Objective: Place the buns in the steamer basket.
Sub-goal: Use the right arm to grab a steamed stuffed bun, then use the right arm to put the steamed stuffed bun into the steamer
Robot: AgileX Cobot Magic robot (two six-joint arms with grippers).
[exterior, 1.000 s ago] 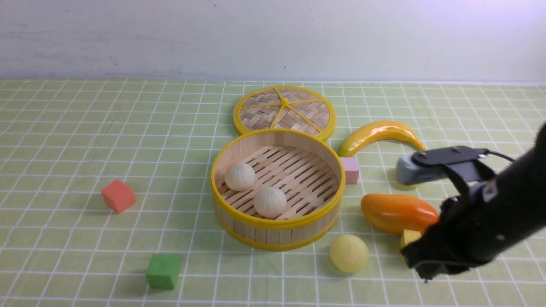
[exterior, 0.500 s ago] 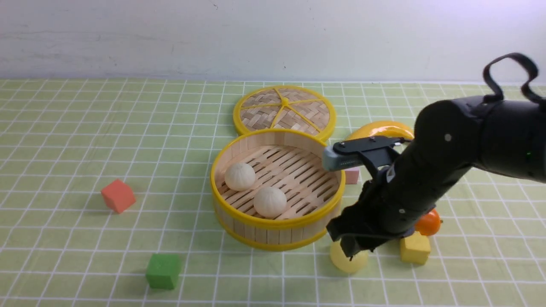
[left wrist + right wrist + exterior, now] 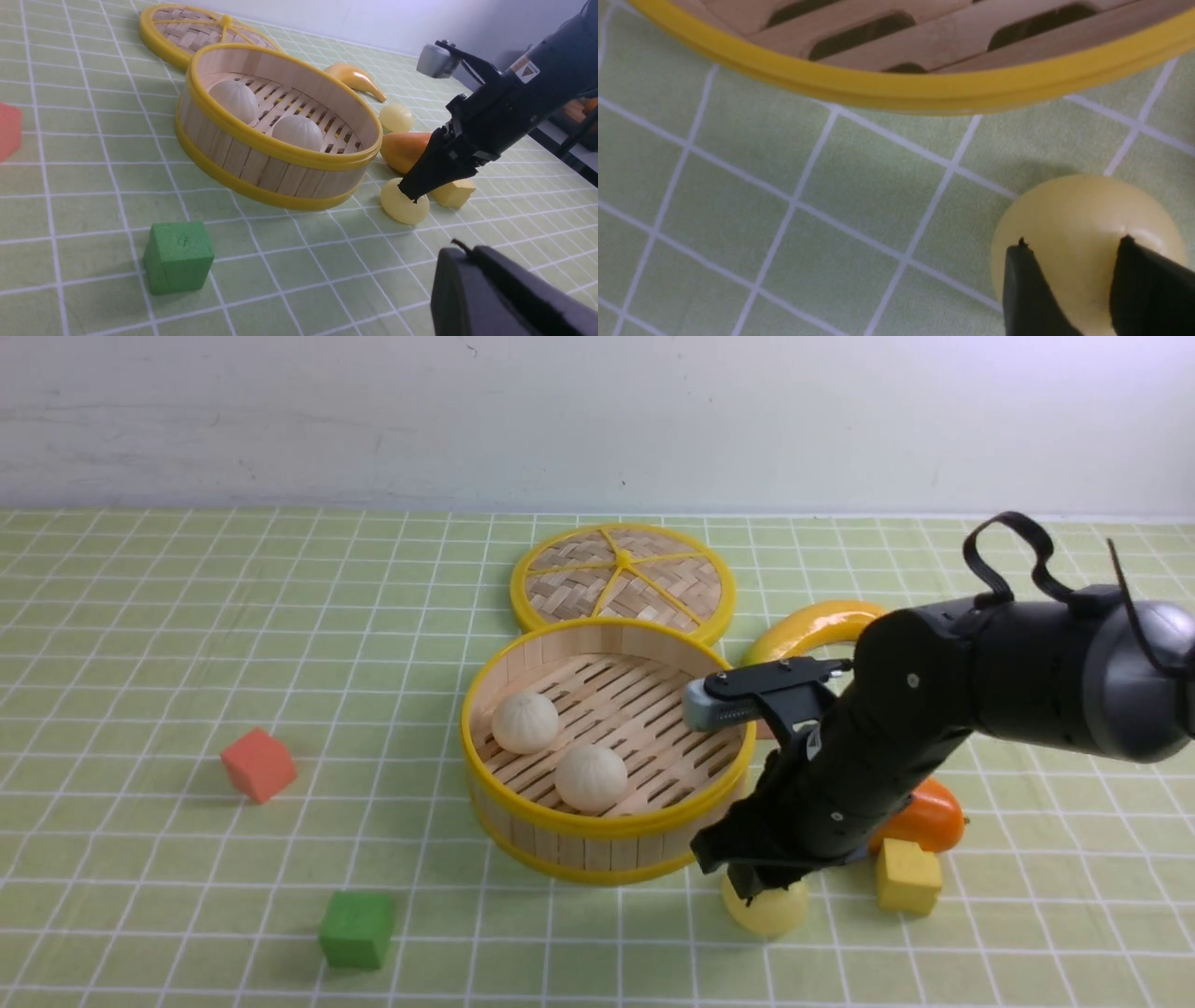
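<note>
Having swung in from the right edge of the counter [image 3: 140, 616] over the last second, now planted nose-down with the right hand [image 3: 750, 889] on the pale yellow bun [image 3: 770, 910] lying just in front of the steamer basket [image 3: 607, 828], near its wall yet apart from it. Reads as the reach for a third bun, with two off-white buns [image 3: 526, 721] already sitting on the slatted floor inside, unmoved through that second, and a second yellow bun [image 3: 396, 116] waiting on the cloth between the banana [image 3: 812, 625] and the orange mango [image 3: 929, 817], hidden behind the arm in the front view. Not gripping so far, to judge by the fingers [image 3: 1027, 289] parted, tips straddling the crown of the dome, with yellow showing in the gap; likely calls for no more than closing. Slanting the forearm down from the right past the basket's near right rim, bending the wrist steeply, carrying the elbow high above the mango and the yellow block [image 3: 906, 877]. Holding the left hand [image 3: 467, 266] closed on nothing, out of the front view, well apart from the bun
</note>
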